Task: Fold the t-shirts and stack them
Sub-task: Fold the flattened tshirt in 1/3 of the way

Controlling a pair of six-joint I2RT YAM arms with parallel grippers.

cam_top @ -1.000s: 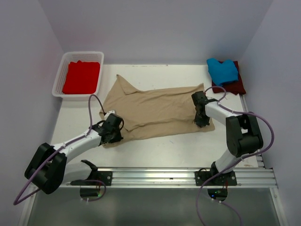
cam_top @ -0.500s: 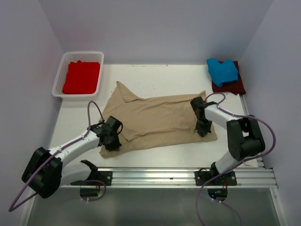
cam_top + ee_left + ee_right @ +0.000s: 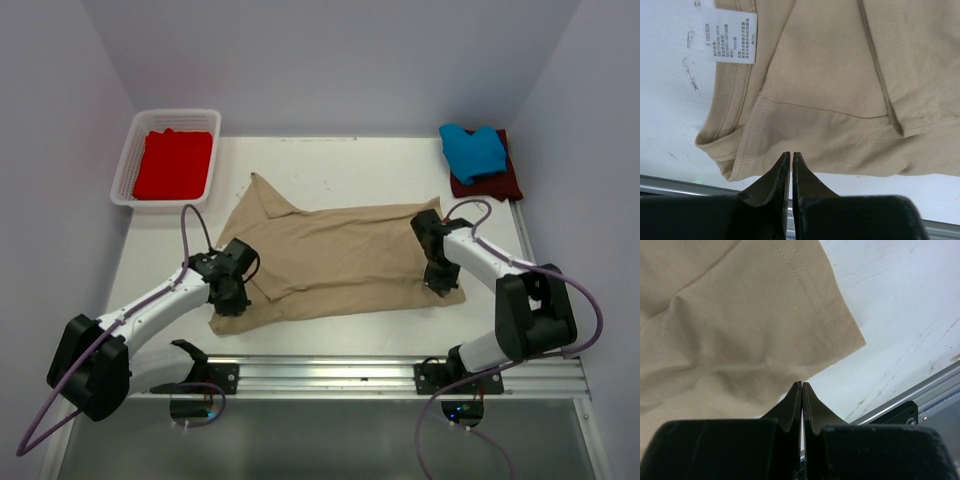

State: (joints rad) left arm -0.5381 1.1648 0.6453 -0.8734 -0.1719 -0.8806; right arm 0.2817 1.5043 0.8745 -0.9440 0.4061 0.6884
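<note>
Lying spread across mid-table, the tan t-shirt (image 3: 340, 255) has a gripper over both near corners: left gripper (image 3: 228, 299) over the left one, right gripper (image 3: 440, 285) over the right (fingers squeezed together, empty). Blue shirt (image 3: 472, 150) sits on maroon shirt (image 3: 503, 186), far right.

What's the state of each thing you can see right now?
tan t-shirt: spread out, not gripped
red t-shirt: folded, in basket
blue t-shirt: folded, atop maroon t-shirt
maroon t-shirt: folded, underneath
left gripper: shut, empty, above tan t-shirt
right gripper: shut, empty, above tan t-shirt
</note>
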